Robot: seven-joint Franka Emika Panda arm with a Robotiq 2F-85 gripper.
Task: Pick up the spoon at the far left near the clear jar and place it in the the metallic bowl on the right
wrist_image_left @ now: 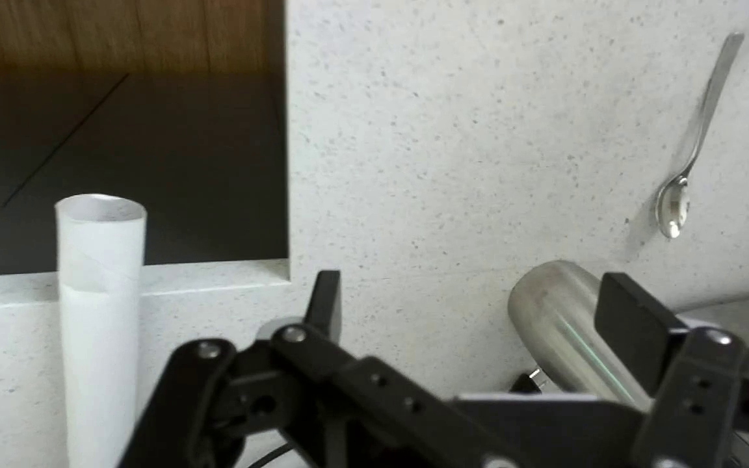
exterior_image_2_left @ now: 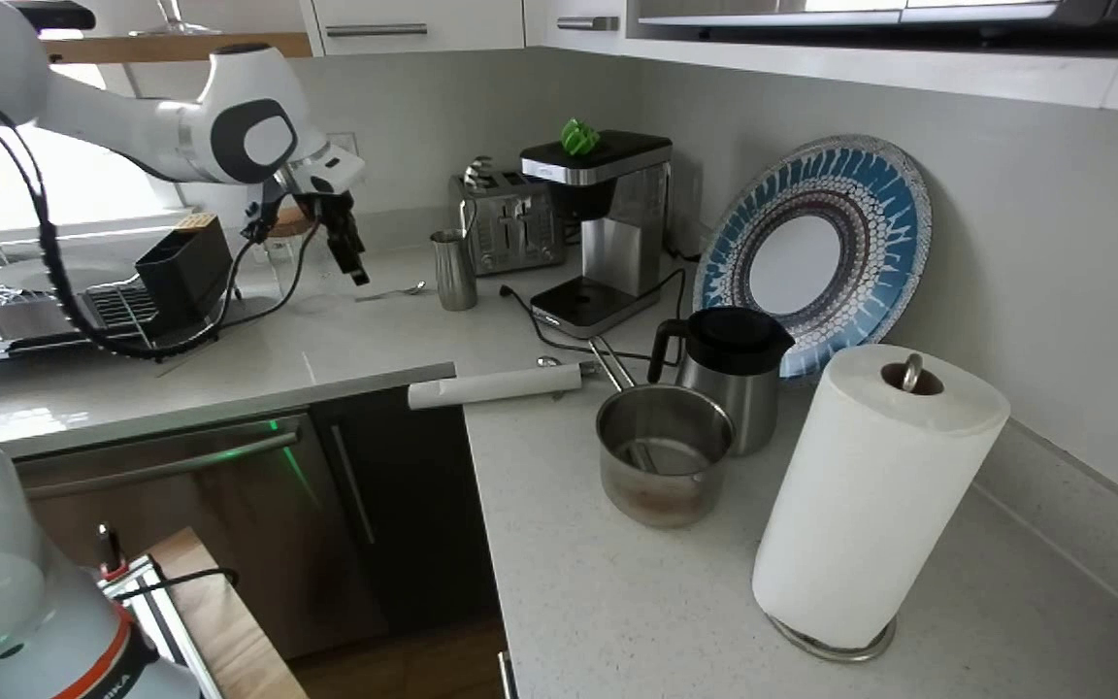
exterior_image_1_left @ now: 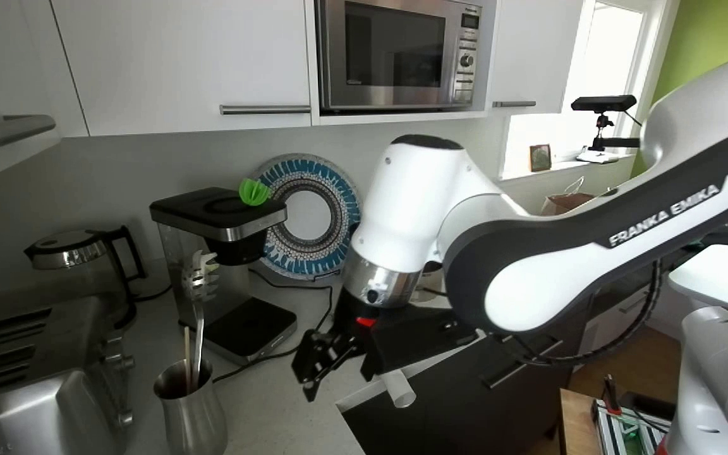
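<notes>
First, move the pincer point(wrist_image_left: 475, 305), spread wide and empty, over the spoon point(wrist_image_left: 701, 138) beyond it (mind the tall cup point(wrist_image_left: 573, 335) close by it).

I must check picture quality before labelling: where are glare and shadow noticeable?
Wrist view: glints on the slim silver metal spoon, soft shadow beside it, a bright streak along the tall grey steel cup; in both exterior views, the white-framed window washed out.

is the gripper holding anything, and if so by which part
Nothing is held: the gripper stands open in the wrist view, and the spoon lies apart from it on the counter.
</notes>
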